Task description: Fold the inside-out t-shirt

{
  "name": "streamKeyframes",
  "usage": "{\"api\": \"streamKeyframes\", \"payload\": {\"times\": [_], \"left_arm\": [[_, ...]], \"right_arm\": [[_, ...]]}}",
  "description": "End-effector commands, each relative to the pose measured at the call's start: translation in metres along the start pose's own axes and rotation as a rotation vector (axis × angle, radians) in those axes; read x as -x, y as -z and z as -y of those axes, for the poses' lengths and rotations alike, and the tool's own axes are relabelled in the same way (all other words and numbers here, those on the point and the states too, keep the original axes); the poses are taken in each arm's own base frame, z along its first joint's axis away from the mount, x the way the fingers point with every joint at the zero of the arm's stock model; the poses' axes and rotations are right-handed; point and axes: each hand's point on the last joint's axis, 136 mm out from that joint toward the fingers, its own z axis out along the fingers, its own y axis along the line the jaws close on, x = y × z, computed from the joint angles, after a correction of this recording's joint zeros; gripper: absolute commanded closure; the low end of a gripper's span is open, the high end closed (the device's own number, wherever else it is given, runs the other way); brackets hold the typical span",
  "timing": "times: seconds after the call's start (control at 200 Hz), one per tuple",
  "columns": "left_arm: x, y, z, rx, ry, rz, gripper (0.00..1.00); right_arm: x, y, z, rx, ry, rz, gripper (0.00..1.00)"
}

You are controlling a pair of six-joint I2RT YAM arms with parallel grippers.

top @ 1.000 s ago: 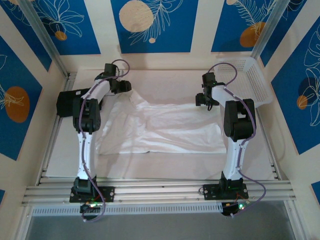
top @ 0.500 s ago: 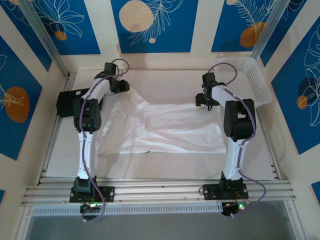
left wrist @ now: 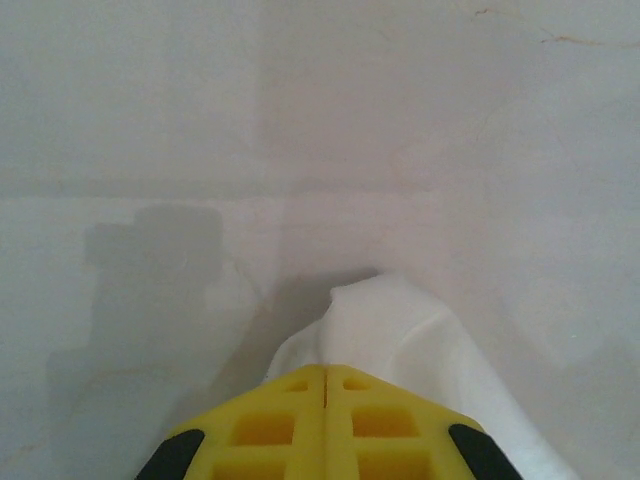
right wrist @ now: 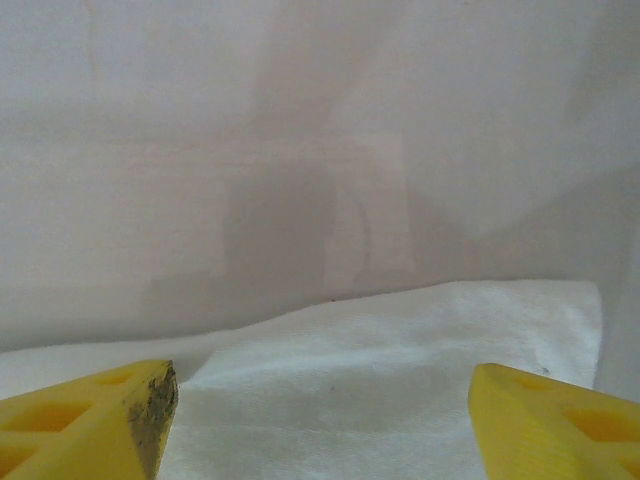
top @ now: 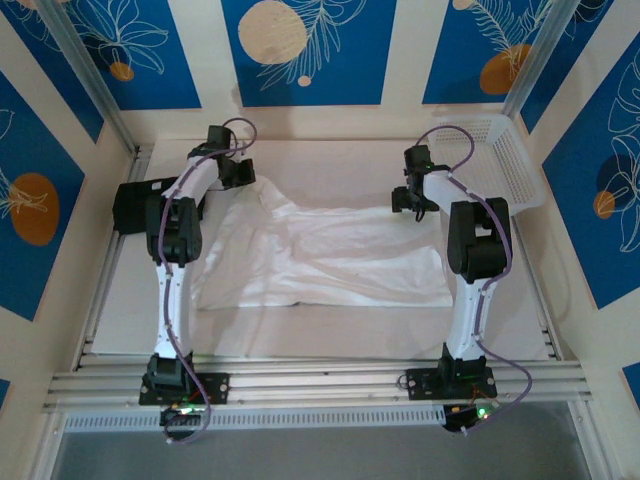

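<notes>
From the overhead camera I see the inside-out t-shirt (top: 320, 255) spread across the middle of the white table (top: 320, 160), lying mostly flat with creases through its left half; its near edge runs fairly straight between the two arms, and its far left part rises in a narrow tongue toward the left gripper (top: 238, 172). That gripper sits at the far left of the cloth; through its wrist camera the left gripper (left wrist: 326, 385) has its yellow fingers (left wrist: 260, 430) pressed together with only a hairline seam between them, and a rounded fold of the t-shirt (left wrist: 390, 320) bulges out just past the tips, so I read it as clamped on the fabric; bare tabletop lies beyond the fold.

The right gripper (top: 405, 200) hangs over the far right corner of the shirt; on its own camera the right gripper (right wrist: 322, 385) stands wide, its two fingertips (right wrist: 150, 395) far apart at the lower corners of the view, and the shirt's edge (right wrist: 400, 340) lies flat between and below them; I cannot tell whether the tips touch the cloth, and nothing is pinched.

A white plastic basket (top: 505, 160) rests at the far right, close to the shirt; a black item (top: 128, 208) sits at the left edge, too indistinct for me to name.
</notes>
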Motion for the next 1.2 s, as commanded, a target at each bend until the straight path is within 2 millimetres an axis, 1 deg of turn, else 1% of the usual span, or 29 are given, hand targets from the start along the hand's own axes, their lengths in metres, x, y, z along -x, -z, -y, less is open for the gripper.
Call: {"api": "streamKeyframes", "payload": {"times": [0.0, 0.055, 0.145, 0.265, 0.38, 0.485, 0.575, 0.745, 0.86, 0.99, 1.11, 1.195], "left_arm": [[0.020, 0.038, 0.020, -0.070, 0.014, 0.060, 1.00], [0.023, 0.045, 0.027, -0.092, 0.015, 0.082, 1.00], [0.025, 0.053, 0.031, -0.104, 0.015, 0.101, 1.00], [0.024, 0.057, 0.033, -0.109, 0.016, 0.101, 1.00], [0.023, 0.058, 0.033, -0.110, 0.014, 0.102, 1.00], [0.023, 0.061, 0.033, -0.103, 0.008, 0.109, 1.00], [0.024, 0.063, 0.033, -0.102, 0.007, 0.114, 1.00], [0.024, 0.065, 0.033, -0.105, 0.007, 0.116, 1.00], [0.022, 0.066, 0.031, -0.102, 0.008, 0.116, 1.00], [0.022, 0.071, 0.031, -0.102, 0.008, 0.128, 1.00], [0.024, 0.079, 0.031, -0.093, 0.004, 0.141, 1.00], [0.026, 0.085, 0.027, -0.080, 0.009, 0.154, 1.00]], "right_arm": [[0.006, 0.011, 0.013, -0.047, -0.026, 0.016, 0.23], [0.007, 0.010, 0.016, -0.055, -0.036, 0.012, 0.23], [0.009, 0.005, 0.020, -0.088, -0.037, 0.007, 0.24], [0.010, -0.003, 0.023, -0.117, -0.025, -0.010, 0.27], [0.007, -0.012, 0.019, -0.108, 0.004, -0.032, 0.30], [0.001, -0.019, 0.012, -0.083, 0.044, -0.057, 0.33], [-0.002, -0.024, 0.007, -0.066, 0.067, -0.086, 0.34], [-0.009, -0.039, 0.002, -0.046, 0.086, -0.158, 0.35], [-0.017, -0.045, -0.003, -0.019, 0.076, -0.200, 0.45], [-0.026, -0.048, -0.007, 0.034, 0.038, -0.235, 0.60], [-0.026, -0.048, -0.011, 0.086, 0.011, -0.240, 0.72], [-0.022, -0.046, -0.013, 0.113, 0.007, -0.232, 0.79]]}}
